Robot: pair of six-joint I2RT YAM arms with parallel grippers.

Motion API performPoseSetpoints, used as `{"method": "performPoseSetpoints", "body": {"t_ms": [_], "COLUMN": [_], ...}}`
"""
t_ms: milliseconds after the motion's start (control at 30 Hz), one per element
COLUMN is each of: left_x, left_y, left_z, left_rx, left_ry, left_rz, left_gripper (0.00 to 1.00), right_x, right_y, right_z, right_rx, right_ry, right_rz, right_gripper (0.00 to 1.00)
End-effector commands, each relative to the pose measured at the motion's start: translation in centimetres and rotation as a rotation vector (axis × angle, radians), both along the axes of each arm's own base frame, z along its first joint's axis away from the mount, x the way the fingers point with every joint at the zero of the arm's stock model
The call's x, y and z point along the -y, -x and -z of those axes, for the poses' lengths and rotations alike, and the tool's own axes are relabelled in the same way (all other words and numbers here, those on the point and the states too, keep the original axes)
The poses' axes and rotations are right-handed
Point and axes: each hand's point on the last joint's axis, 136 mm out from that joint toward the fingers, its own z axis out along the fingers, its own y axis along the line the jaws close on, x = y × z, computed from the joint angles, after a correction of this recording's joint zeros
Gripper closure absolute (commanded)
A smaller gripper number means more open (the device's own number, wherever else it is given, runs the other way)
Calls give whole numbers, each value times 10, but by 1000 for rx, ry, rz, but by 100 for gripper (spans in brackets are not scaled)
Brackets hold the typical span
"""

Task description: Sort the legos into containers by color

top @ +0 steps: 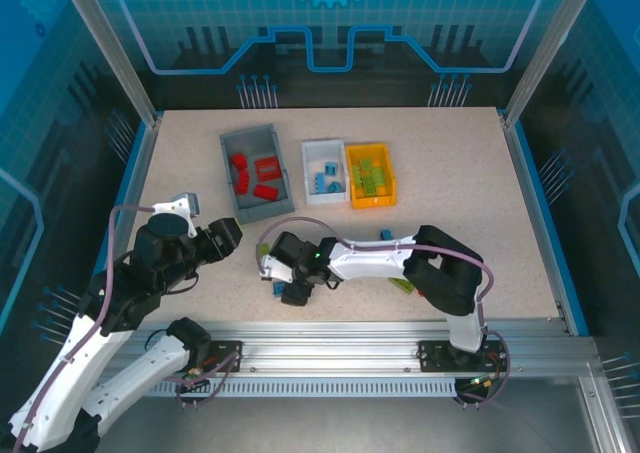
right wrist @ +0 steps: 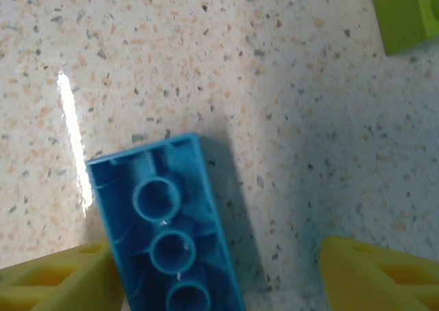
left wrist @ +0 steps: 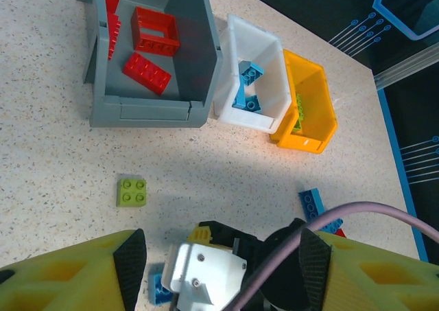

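Three bins sit at 12 o'clock on the table: grey bin [top: 231, 173] with red bricks [top: 267, 168], white bin [top: 307, 169], yellow bin [top: 391, 180]. Right gripper [right wrist: 216, 249], low and wide open, straddles an upturned blue brick [right wrist: 164, 228], ungripped. Green brick [right wrist: 410, 16] at 11 o'clock from the blue one. Left gripper [left wrist: 221, 270] hovers open, empty, facing the right arm.

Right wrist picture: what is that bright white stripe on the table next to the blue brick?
In the right wrist view the stripe is glare: a light reflecting off the shiny table beside the blue brick, which throws a soft shadow to its right. In the left wrist view a wide soft shadow crosses the table near the green brick.
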Motion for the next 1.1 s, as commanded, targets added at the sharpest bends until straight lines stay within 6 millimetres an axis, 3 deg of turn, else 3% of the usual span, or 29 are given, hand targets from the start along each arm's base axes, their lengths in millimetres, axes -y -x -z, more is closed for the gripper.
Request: {"method": "performPoseSetpoints", "body": {"t_ms": [0, 267, 333, 433, 600, 733, 900, 1067], "left_x": [1, 1, 1, 9, 54, 89, 124, 143], "left_y": [5, 5, 5, 3, -12, -40, -79, -110], "left_z": [-4, -3, -5, -13, -31, -39, -47, -46], "left_rx": [-3, -6, 1, 21, 14, -22, -14, 12], "left_ry": [13, 9, 10, 31, 109, 129, 22, -11], "left_rz": [12, 13, 17, 54, 229, 306, 326, 297], "left_gripper": [36, 36, 36, 36, 36, 36, 36, 37], "right_x": [-12, -17, -17, -9, 37, 82, 109, 115], "right_y": [7, 11, 9, -2, -52, -110, -182, -242], "right_z": [2, 1, -6, -33, -102, -132, -139, -114], "right_rx": [-35, -70, -62, -50, -24, -45, -98, -198], "right_ry": [-3, -31, -49, -123, -293, -382, -404, -351], "right_rz": [-32, -15, 5, 85, 350, 628, 884, 1053], "right_gripper": [35, 67, 71, 72, 72, 72, 72, 72]}}
